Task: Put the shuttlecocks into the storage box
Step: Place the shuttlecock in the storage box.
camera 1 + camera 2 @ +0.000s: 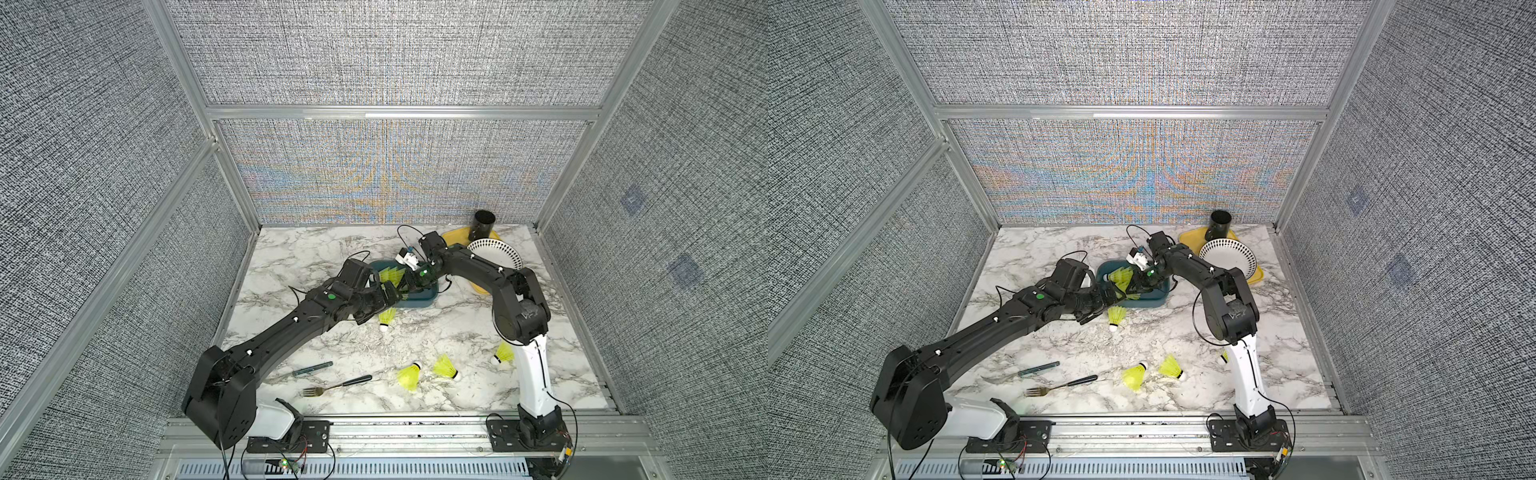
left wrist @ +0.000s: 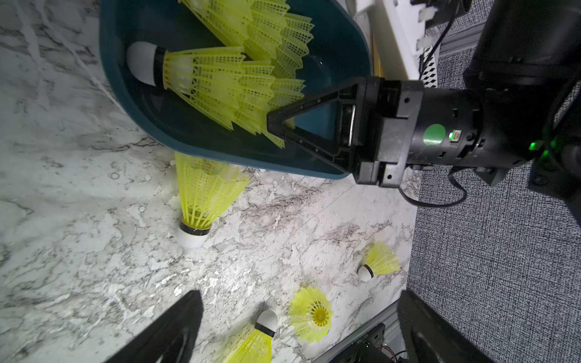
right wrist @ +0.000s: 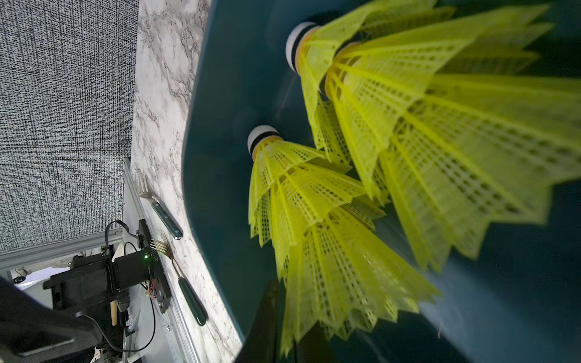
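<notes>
The storage box (image 1: 415, 302) sat toward the back of the marble surface (image 1: 436, 336), and both arms reached to it. The right gripper (image 2: 273, 125) was down inside the box. Its tips were at the flared end of a nested stack of shuttlecocks (image 2: 220, 85) that lay on its side on the box floor, white tip pointing away from the gripper. In the right wrist view the jaws stood close together with the edge of the last skirt (image 3: 287, 327) between them. Whether they pinched it or only flanked it could not be told. A second stack (image 3: 424, 110) lay beside the first, also inside the box and clear of the gripper's tips. The left gripper (image 2: 300, 297) hung wide open and empty over the surface, just outside the box's near wall. A loose shuttlecock (image 1: 386, 320) lay on the surface just beside that wall, skirt toward the box and tip pointing away, near the left gripper but apart from its fingers. Three more shuttlecocks (image 1: 446, 368) lay scattered near the front, by the right arm's white lower link and well apart from both grippers. A fork (image 1: 336, 384) lay near the front edge, and a dotted bowl (image 1: 494, 253) rested on a yellow tray (image 1: 453, 237) at the back right.
</notes>
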Controlling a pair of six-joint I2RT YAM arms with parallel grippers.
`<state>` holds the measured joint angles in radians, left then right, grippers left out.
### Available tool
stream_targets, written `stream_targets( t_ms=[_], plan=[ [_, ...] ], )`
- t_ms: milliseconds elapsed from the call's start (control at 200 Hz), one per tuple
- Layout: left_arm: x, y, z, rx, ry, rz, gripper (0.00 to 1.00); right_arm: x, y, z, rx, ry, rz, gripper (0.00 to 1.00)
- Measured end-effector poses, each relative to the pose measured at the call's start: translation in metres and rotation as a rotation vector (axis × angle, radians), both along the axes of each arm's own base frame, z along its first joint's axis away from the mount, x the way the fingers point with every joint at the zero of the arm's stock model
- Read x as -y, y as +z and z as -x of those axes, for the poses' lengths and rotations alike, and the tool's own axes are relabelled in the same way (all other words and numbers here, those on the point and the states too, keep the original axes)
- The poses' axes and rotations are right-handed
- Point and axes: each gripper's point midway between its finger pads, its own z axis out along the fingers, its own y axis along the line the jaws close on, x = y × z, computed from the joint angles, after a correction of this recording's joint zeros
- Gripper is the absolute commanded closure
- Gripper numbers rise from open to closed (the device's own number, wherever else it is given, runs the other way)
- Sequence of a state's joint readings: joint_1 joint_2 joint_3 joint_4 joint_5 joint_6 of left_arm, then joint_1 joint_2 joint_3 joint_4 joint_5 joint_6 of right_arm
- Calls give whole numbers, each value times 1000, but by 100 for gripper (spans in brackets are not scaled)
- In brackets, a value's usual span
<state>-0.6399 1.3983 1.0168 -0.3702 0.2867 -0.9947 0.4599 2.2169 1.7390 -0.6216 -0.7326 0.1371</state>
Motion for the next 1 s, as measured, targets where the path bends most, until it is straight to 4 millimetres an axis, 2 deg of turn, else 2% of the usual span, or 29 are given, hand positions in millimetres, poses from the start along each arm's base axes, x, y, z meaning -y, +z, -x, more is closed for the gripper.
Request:
stream_targets(
  t_ms=[195,751,1001],
  plan=[
    [-1,1,2,2,0,1,1,3,5,3,6,-6,4,76],
    [-6,-2,7,-3,3,-9,1,20,16,6,33,-42,41,70],
    [-9,-4,10,1,8,-16,1,22,32,4,78,-54,43,63]
  ],
)
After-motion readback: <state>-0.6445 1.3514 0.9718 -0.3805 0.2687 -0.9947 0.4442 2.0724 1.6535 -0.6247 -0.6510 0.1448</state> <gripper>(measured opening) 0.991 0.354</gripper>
